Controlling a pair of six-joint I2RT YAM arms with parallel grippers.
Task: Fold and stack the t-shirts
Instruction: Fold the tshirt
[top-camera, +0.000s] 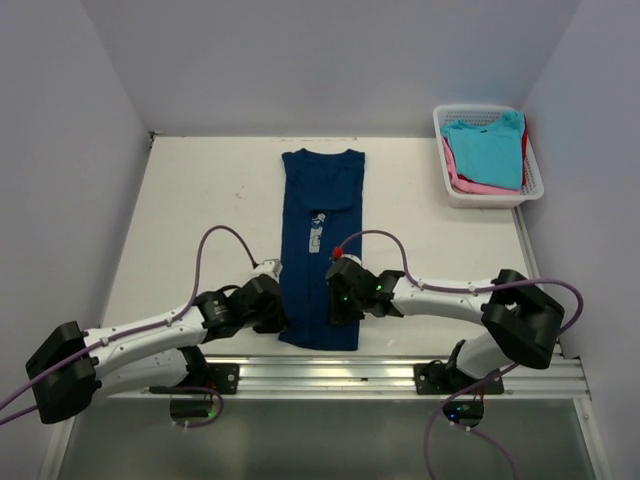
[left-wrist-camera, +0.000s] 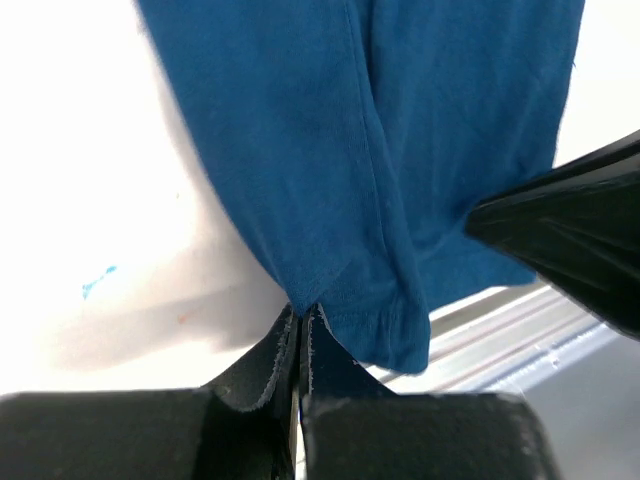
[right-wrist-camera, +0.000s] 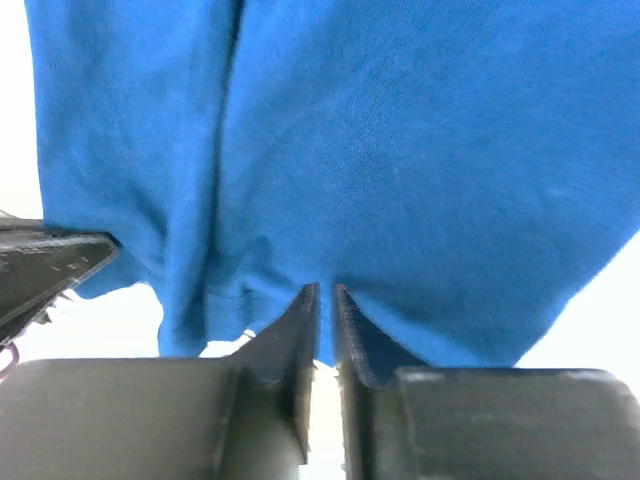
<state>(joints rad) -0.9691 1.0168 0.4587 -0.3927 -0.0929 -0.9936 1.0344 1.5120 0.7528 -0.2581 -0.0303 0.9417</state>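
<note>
The left arm (top-camera: 150, 335) and right arm (top-camera: 450, 295) stretch low and inward to the near hem of the folded navy t-shirt (top-camera: 322, 190) on the tabletop (top-camera: 190, 200). The left pincer (left-wrist-camera: 300, 310) pinches the hem; the right pincer (right-wrist-camera: 325, 290) is narrowly parted, grip unclear. The chest print (top-camera: 318, 232) is illegible.

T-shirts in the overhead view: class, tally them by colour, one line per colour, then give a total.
Navy blue t-shirt, laid out on the table: 1
Turquoise t-shirt, in the basket: 1
Pink t-shirt, in the basket: 1
Red t-shirt, only an edge showing: 1
Total: 4
</note>
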